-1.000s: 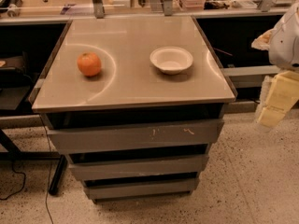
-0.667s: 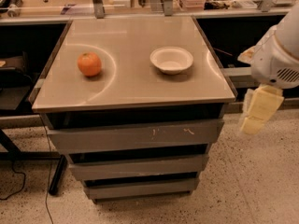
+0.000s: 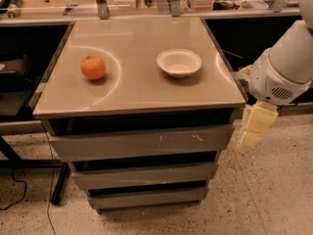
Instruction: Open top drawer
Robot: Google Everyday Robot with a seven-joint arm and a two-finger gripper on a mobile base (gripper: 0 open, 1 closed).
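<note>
From my station I see the end effector (image 3: 251,136) hanging off the right front corner of the bench (image 3: 137,98), just beside the right end of the top drawer (image 3: 122,143) and at about the same height as its front panel. I cannot tell whether it touches the panel. It points downward and a little to the left under the white, rounded arm (image 3: 286,65), which comes in from the right edge of the view. The fingers of the end effector are apart. The top drawer sits directly under the bench top, with a dark gap between its upper edge and the top's rim. Its grey front carries pale scratch marks right of centre. Below it are a narrower second drawer (image 3: 146,173) and a third drawer (image 3: 146,198), both grey with plain fronts. On the bench top an orange (image 3: 93,67) rests on the left side and a white bowl (image 3: 179,62) sits upright to the right of centre, well apart from the fruit. The floor (image 3: 274,195) is pale and speckled.
</note>
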